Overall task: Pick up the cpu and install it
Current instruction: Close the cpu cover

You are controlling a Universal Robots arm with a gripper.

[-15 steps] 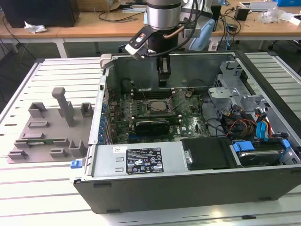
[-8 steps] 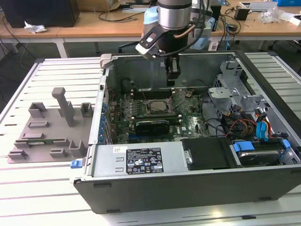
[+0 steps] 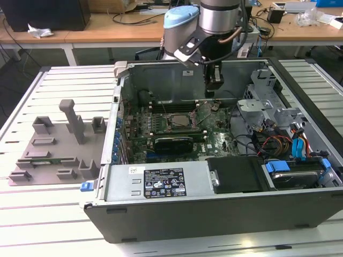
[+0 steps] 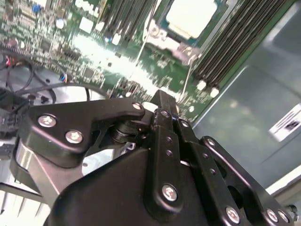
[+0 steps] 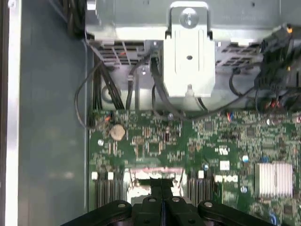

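Here the fingers (image 3: 211, 95) hang inside the open computer case (image 3: 161, 225), pressed together with nothing between them. The cpu (image 4: 190, 16) lies flat in its socket (image 3: 179, 119) on the green board (image 5: 155, 136), apart from the fingers, which stand just to the exterior view's right of the socket. Free room lies above the board between the case's back wall and the metal drive cage (image 3: 257, 104); cables (image 3: 278, 144) crowd the exterior view's right side. A printed label (image 3: 158, 183) sits on the power supply cover, a white sticker (image 4: 287, 125) on the case wall. A grey tray (image 3: 53, 150) rests on the counter (image 3: 53, 225) beside the case.
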